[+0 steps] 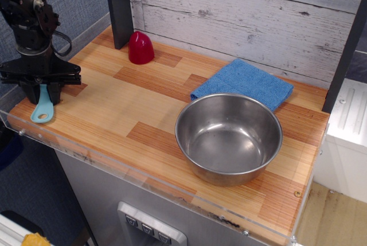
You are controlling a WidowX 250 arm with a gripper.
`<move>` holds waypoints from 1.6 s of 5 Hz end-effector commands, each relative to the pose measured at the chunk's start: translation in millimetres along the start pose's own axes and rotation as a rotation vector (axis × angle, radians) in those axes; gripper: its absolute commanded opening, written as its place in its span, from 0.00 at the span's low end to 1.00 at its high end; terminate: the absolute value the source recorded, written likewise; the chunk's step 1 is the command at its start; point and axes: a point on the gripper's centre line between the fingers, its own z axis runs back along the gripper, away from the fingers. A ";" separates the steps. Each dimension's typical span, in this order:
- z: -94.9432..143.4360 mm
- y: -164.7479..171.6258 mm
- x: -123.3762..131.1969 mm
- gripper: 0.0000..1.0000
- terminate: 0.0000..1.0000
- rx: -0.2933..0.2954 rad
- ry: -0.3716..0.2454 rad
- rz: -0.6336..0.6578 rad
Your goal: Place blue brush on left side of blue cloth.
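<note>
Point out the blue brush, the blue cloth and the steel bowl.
blue brush [41,112]: the only camera view, on its handle near the hole.
blue cloth [243,82]: same view, middle of its folded top.
steel bowl [228,141]: same view, inner bottom.

I see my pincer [41,93] at the counter's [114,108] far left edge, its fingers closed around the blue brush [42,108], whose holed handle points toward me. The blue cloth [243,84] lies well apart, touching the steel bowl [228,137] behind it.
</note>
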 end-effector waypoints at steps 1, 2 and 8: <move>36.8 3.6 -3.9 0.00 0.00 -0.044 -0.073 -0.004; 58.6 -1.9 4.4 0.00 0.00 -0.092 -0.130 0.002; 159.6 -188.3 -3.8 0.00 0.00 -0.296 -0.293 -0.453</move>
